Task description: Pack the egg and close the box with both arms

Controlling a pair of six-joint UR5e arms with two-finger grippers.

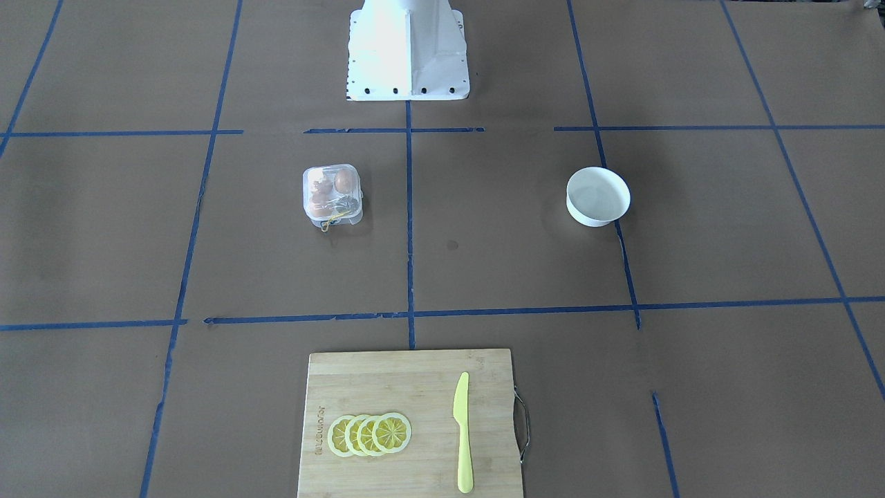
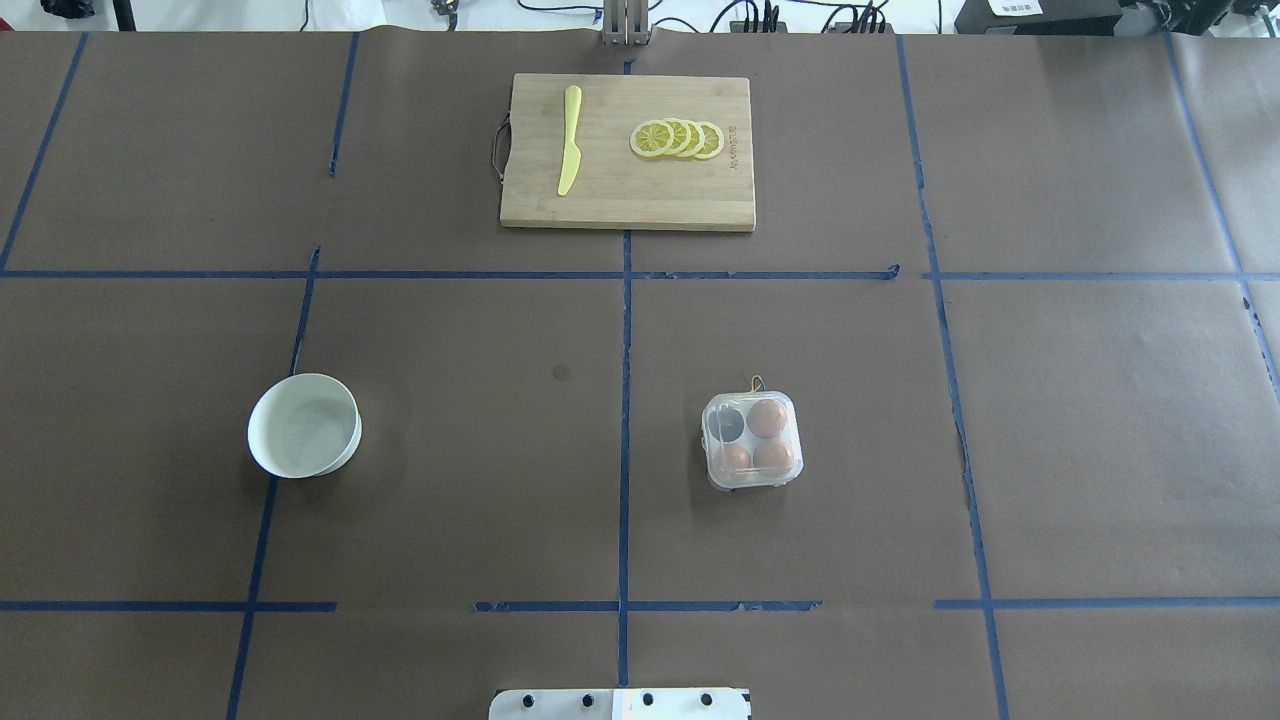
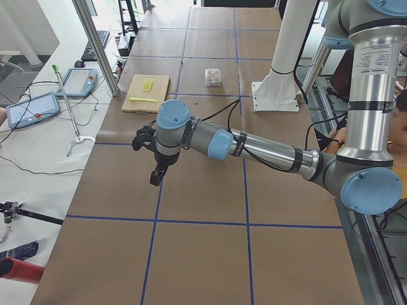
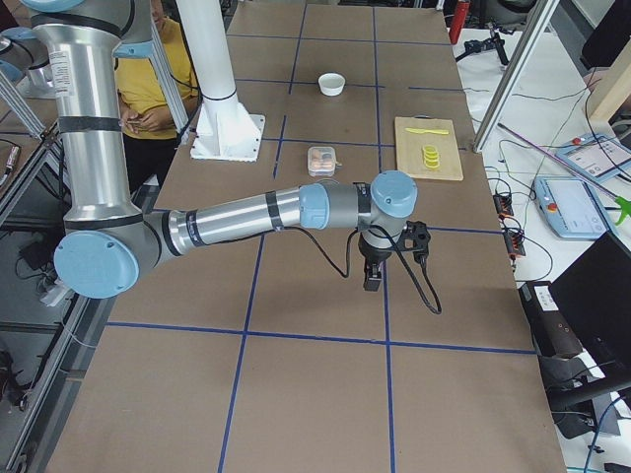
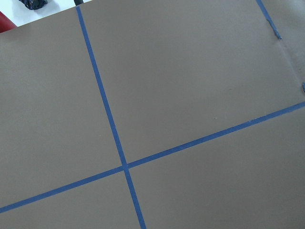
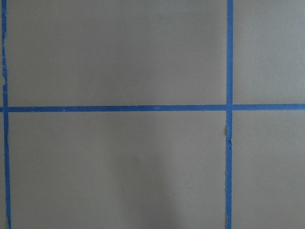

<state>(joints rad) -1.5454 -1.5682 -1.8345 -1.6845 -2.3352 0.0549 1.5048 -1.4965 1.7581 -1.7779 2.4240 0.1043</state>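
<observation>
The clear box [image 2: 752, 440] sits on the table right of centre with its lid down. It also shows in the front view [image 1: 332, 194]. Three brown eggs show inside it [image 2: 767, 417] [image 2: 737, 458] [image 2: 774, 456]; the fourth cell looks dark. A yellow string [image 1: 332, 220] hangs at its edge. Both arms are outside the overhead and front views. My left arm [image 3: 254, 147] reaches far to the table's left end, its gripper [image 3: 156, 175] pointing down over bare paper. My right arm [image 4: 256, 212] mirrors it, its gripper [image 4: 374, 279] likewise. I cannot tell whether either gripper is open or shut.
A round white bowl [image 2: 304, 425] stands left of centre. A wooden cutting board [image 2: 627, 195] at the far side carries a yellow knife [image 2: 570, 140] and lemon slices [image 2: 678, 139]. The white base block [image 1: 408, 52] is at the near edge. Both wrist views show brown paper with blue tape; the left also shows red and black things past the table's edge.
</observation>
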